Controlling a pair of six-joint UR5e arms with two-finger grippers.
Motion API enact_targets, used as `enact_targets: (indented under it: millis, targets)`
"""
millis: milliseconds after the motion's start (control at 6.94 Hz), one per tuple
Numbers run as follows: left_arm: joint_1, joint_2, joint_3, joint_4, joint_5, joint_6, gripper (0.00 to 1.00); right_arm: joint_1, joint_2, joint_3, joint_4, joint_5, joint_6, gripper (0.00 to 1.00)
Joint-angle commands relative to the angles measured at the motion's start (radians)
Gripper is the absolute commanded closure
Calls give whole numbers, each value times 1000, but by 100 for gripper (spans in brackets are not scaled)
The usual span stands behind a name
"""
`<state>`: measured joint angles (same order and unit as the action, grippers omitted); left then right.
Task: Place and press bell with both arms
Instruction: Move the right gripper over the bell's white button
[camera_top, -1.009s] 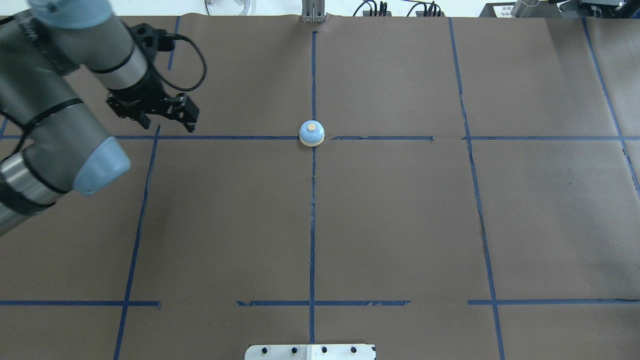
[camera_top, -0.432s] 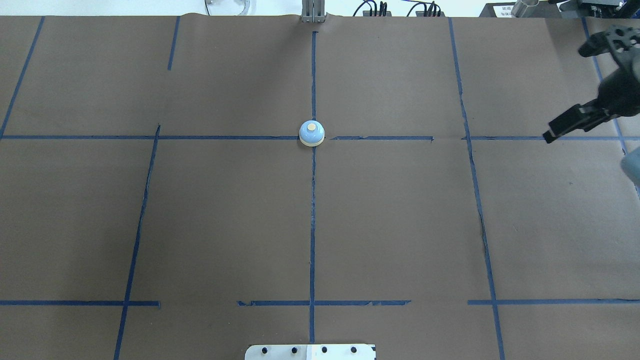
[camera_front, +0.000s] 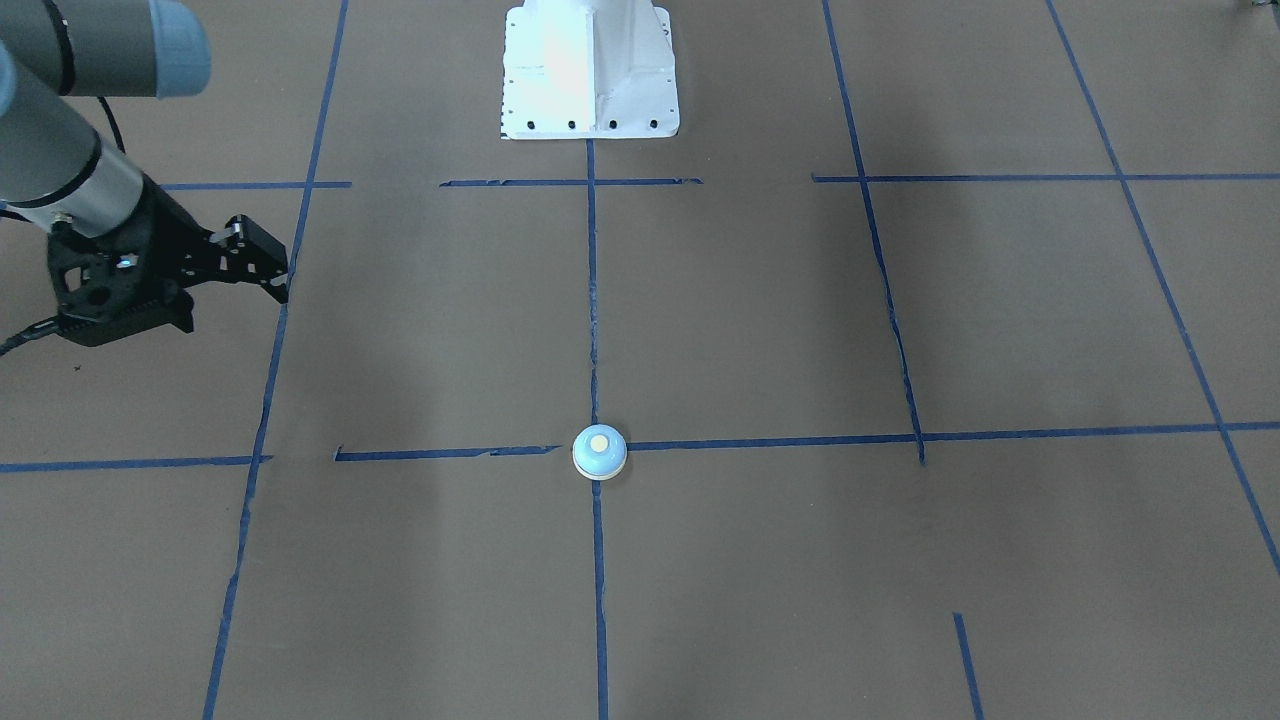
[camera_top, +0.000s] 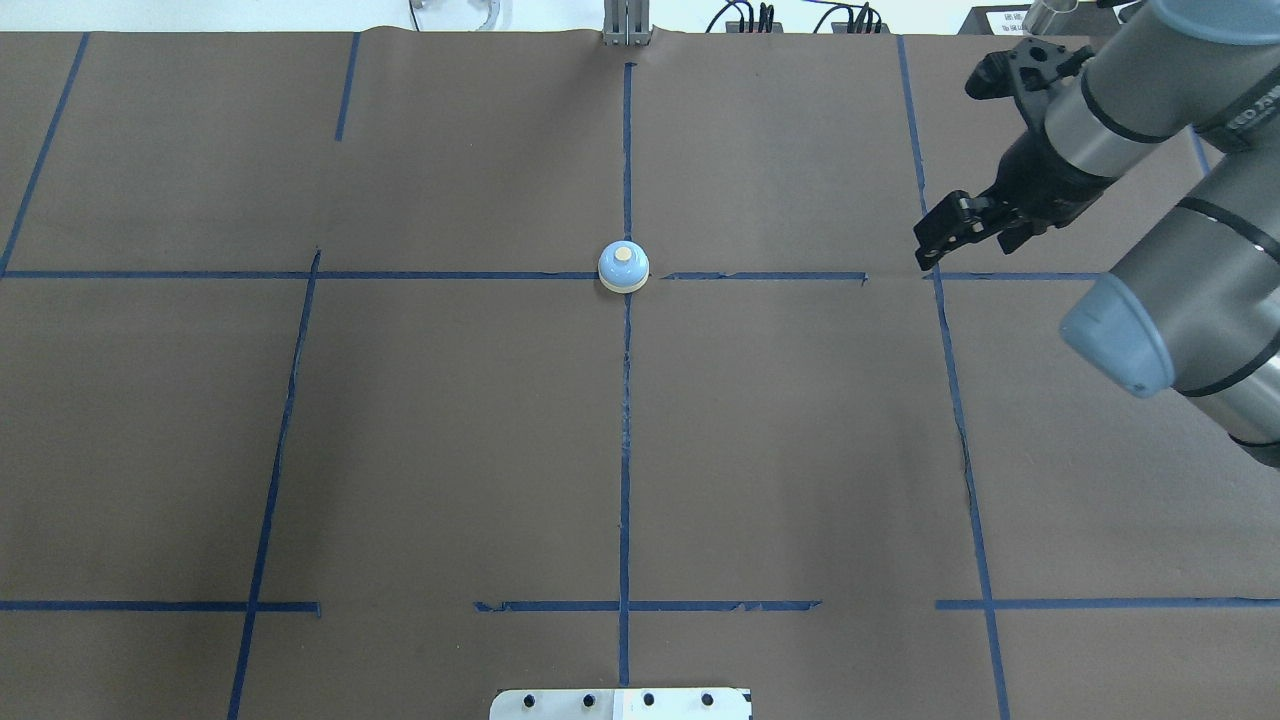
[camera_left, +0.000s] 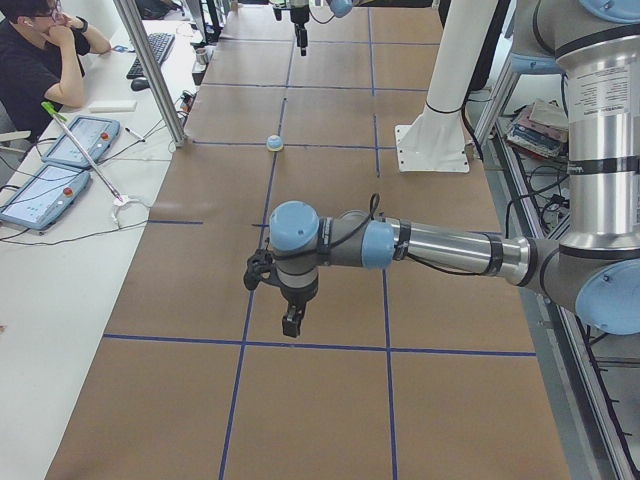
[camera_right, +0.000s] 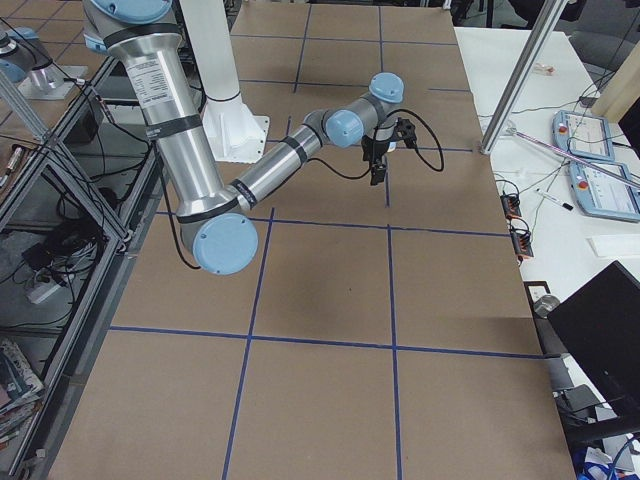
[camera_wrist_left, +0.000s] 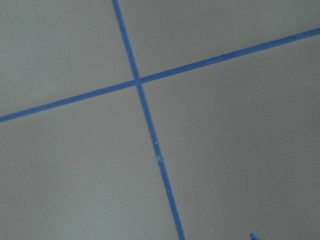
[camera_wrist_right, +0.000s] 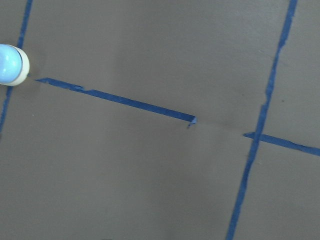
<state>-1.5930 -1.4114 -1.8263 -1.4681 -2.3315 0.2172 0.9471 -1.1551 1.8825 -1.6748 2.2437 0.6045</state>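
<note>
The light-blue bell (camera_top: 623, 267) with its cream button stands upright at the tape crossing in mid table; it also shows in the front view (camera_front: 599, 452), the left side view (camera_left: 274, 143) and at the left edge of the right wrist view (camera_wrist_right: 11, 65). My right gripper (camera_top: 925, 255) hovers about one grid square to the bell's right, fingers apart and empty; it also shows in the front view (camera_front: 280, 285). My left gripper (camera_left: 290, 320) shows only in the left side view, pointing down over the table far from the bell; I cannot tell whether it is open.
Brown paper with blue tape lines (camera_top: 625, 450) covers the table. The white pedestal (camera_front: 590, 70) stands at the robot's edge. A metal post (camera_left: 150, 70) stands at the far edge, and beyond it a seated operator (camera_left: 40, 60) with tablets (camera_left: 45, 190).
The left arm has gone out of the overhead view. The right arm has come in from the right and moved left toward the bell. The bell has not moved.
</note>
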Motion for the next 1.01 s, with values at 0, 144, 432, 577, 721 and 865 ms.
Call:
enact_targets:
  millis: [0,144,432,577,721,865]
  targets:
    - [-48,29,21,-3,-37,-1,0,-89,139,-73,4,-48,148,1]
    - [-48,28,21,-11,-35,-36,0,-150,267,-189,6,-126,260,9]
    - [-48,28,18,-12,-35,-36,0,-214,493,-493,23,-148,340,87]
    - [-48,29,10,-11,-37,-36,0,-235,556,-623,112,-153,366,100]
    - [-48,29,10,-11,-37,-36,0,-252,624,-766,206,-195,414,100]
    - [-48,29,10,-11,-37,-36,0,-263,676,-860,227,-225,419,100]
